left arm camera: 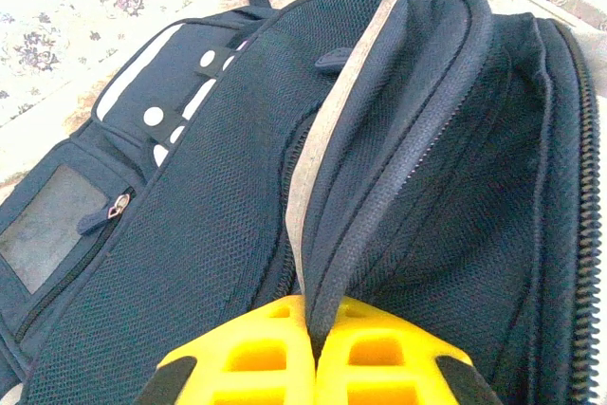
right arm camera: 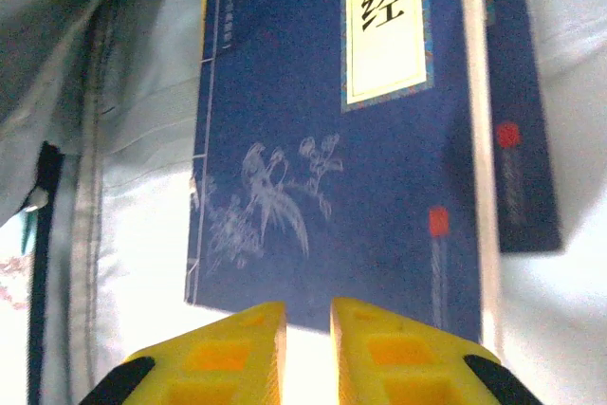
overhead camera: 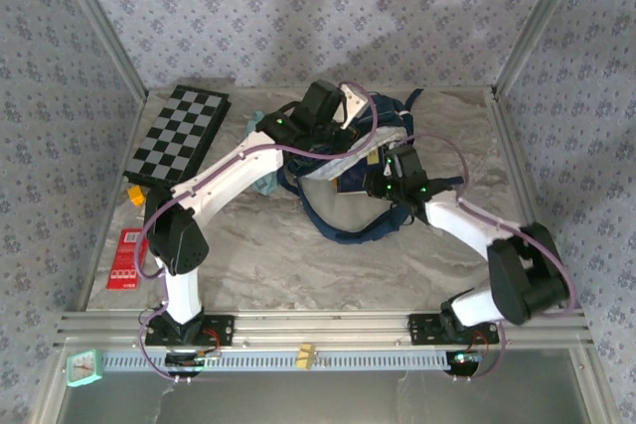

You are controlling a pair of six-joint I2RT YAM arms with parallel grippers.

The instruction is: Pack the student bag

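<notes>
Left pincer (left arm camera: 313, 324) pinches the student bag (left arm camera: 190, 234) rim; right pincer (right arm camera: 307, 320), narrowly parted, faces book (right arm camera: 303, 139)

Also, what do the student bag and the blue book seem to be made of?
The student bag looks like woven navy synthetic fabric, matte, with open mesh panels; the visible weave and stitched zipper seams suggest it. The blue book seems to have a paper or thin card cover, matte, with a printed bird drawing and a pale label.

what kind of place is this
Probably a robot lab test cell: left arm and right arm mounted on a metal rail along a marble-look table, patterned screens around it, a backpack and chessboard as props.
</notes>
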